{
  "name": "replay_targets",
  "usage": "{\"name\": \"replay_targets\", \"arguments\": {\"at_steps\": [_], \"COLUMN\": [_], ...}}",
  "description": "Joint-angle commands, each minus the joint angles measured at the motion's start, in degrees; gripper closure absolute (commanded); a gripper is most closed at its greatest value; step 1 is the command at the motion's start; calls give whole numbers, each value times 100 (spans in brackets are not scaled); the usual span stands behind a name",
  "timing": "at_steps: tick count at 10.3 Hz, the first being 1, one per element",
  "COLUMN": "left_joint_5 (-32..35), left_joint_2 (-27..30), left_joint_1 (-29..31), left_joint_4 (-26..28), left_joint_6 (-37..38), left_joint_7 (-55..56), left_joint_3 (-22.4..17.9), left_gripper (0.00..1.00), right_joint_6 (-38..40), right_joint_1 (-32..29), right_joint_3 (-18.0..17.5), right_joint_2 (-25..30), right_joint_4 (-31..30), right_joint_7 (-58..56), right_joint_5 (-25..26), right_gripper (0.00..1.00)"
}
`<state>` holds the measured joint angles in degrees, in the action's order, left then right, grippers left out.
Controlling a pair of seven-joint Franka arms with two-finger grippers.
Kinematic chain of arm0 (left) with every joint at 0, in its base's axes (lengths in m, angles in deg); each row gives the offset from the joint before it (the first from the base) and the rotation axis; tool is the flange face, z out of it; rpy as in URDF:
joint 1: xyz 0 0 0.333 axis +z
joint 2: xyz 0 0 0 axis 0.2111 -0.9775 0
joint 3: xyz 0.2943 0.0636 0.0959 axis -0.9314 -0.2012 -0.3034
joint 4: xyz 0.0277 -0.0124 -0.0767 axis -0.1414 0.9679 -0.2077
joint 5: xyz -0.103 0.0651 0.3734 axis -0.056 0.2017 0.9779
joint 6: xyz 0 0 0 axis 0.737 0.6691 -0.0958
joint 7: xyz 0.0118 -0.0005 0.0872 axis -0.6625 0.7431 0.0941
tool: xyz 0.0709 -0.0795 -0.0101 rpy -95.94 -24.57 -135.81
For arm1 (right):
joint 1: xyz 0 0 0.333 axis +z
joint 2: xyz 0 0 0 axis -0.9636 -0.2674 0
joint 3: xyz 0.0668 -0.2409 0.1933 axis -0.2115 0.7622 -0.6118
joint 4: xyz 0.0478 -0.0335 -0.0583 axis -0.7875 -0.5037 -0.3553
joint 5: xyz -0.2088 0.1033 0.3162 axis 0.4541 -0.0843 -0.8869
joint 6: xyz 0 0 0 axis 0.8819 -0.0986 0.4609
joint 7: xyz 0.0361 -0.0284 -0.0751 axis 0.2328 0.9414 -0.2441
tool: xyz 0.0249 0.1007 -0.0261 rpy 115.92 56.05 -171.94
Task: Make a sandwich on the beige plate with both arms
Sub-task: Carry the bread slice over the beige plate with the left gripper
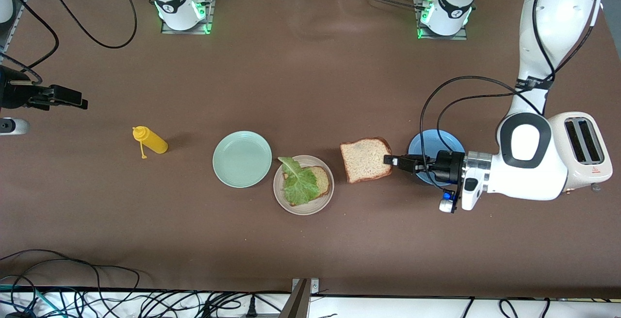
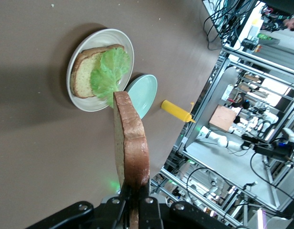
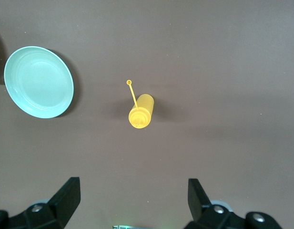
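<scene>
The sandwich is partly built: on the beige plate [image 1: 303, 185] lies a bottom slice of bread [image 1: 318, 182] with a ruffled lettuce leaf [image 1: 298, 183] spread over it, the leaf running roughly from the plate's farther edge toward the nearer one and overhanging the slice toward the right arm's end of the table. What remains, as a judgement, is to carry the top slice [image 1: 366, 159] over the plate and lay it flat on the lettuce. That top slice is clamped by its crust edge in the left gripper [image 1: 394, 161], whose fingers are pinched tight on it; it hangs over the bare table between the beige plate and the blue plate [image 1: 435, 152]. In the front view its broad face is turned up to the camera, its domed end toward the left gripper, and it reaches from the fingers toward the beige plate. The right gripper [image 3: 132, 200] waits with fingers spread wide and empty, high over the yellow mustard bottle [image 1: 150, 141], which lies on its side near the mint-green plate [image 1: 242, 159]. A white toaster [image 1: 584, 147] stands at the left arm's end of the table.
</scene>
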<state>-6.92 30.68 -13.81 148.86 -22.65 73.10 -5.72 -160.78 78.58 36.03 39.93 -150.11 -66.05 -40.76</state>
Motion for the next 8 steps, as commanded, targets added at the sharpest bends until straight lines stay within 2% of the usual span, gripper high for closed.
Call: {"name": "replay_targets", "arguments": {"at_steps": [1, 4, 7, 8], "left_joint_5": [-389, -810, -2030, -2277], "left_joint_2": [-97, -201, -228, -255], "left_joint_1": [-416, -786, -1182, -1252], "left_joint_4": [51, 166, 718, 763], "left_joint_6": [-661, -1366, -2341, -2396], "left_joint_7": [-16, -103, -1260, -1499], "left_joint_3": [-63, -54, -54, -63], "left_gripper": [100, 100, 100, 100], "right_joint_6": [-77, -112, -138, -138], "right_joint_1": [13, 13, 4, -5], "right_joint_3": [-37, -37, -29, -29], "right_joint_2": [119, 119, 110, 101], "right_joint_4": [-144, -144, -144, -144], "right_joint_7": [94, 103, 103, 103], "right_joint_5": [111, 94, 85, 76], "right_gripper": [0, 0, 0, 0]}}
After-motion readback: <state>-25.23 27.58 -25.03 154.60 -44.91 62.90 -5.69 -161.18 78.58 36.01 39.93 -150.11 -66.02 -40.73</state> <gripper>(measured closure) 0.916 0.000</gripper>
